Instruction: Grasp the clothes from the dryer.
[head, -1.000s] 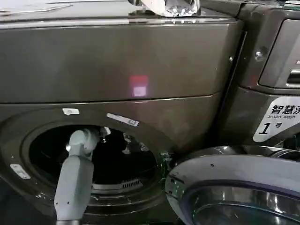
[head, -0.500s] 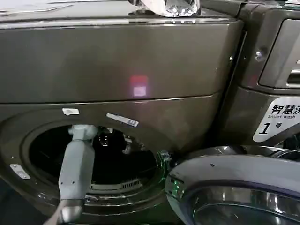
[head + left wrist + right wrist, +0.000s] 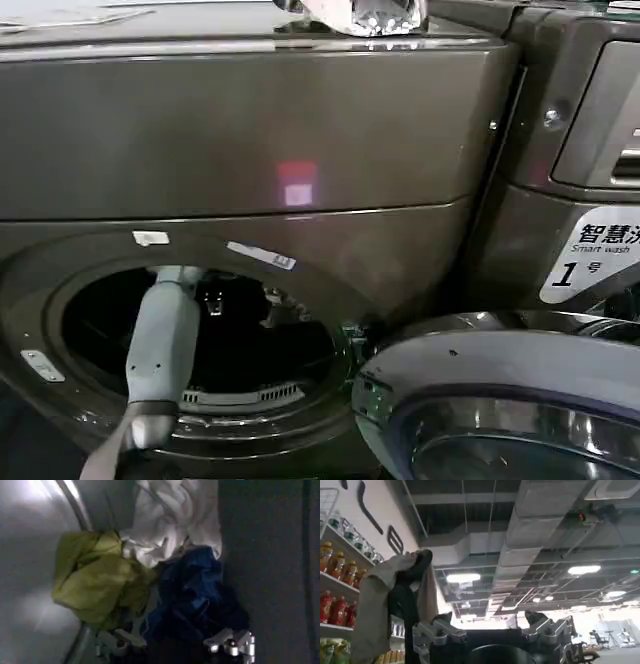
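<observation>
The dryer (image 3: 250, 130) is the bronze-grey machine with its round porthole (image 3: 200, 340) open. My left arm (image 3: 165, 340) reaches through the porthole into the dark drum. Inside, the clothes lie in a small heap against the drum wall: a yellow-green garment (image 3: 95, 580), a white one (image 3: 170, 520) and a dark navy one (image 3: 195, 590). My left gripper (image 3: 175, 642) is open just above the heap, its fingers (image 3: 120, 641) spread either side of the navy garment's near edge, not touching it. My right gripper (image 3: 490, 625) is open and empty, pointing up at the ceiling.
The dryer's door (image 3: 500, 370) hangs open at the lower right, close to the porthole. A neighbouring machine (image 3: 580, 120) with a white "1" sticker (image 3: 590, 255) stands at the right. A shiny object (image 3: 365, 15) rests on the dryer top. A cloth (image 3: 395, 595) hangs beside store shelves.
My left arm has pushed further into the drum; the wrist has dropped behind the porthole rim and the elbow has come up into view at the bottom.
</observation>
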Controlling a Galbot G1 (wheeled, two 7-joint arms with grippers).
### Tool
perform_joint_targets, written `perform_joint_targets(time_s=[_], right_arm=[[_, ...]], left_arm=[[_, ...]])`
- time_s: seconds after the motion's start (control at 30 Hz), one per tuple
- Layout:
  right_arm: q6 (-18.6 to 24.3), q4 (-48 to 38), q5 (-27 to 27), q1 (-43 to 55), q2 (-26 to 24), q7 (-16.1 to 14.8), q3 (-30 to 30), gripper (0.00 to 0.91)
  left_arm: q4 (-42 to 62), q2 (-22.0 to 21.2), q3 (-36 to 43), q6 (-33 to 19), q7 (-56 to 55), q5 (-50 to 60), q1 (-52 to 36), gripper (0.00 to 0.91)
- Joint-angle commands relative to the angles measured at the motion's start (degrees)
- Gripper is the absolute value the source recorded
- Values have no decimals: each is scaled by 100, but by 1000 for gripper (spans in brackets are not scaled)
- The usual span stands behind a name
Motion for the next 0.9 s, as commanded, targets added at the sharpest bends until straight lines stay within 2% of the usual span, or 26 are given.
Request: perform_joint_targets(time_s=[0.03,0.13,0.33,0.9], right_arm=[[-10,30,-1,12,9,3,-20,907],[-10,32,1,14,13,5,-31,907],[5,16,-16,45,17,4,-84,907],[35,57,-79,118,50,-3,-225,907]], left_arm=[[834,24,-26,4,-109,129,-249,907],[1225,8,-83,92,-573,220,-330,907],[1569,0,-116,-123,-743,70,-396,907],[2309,-2,-196,-85,-933,-83,-526,907]])
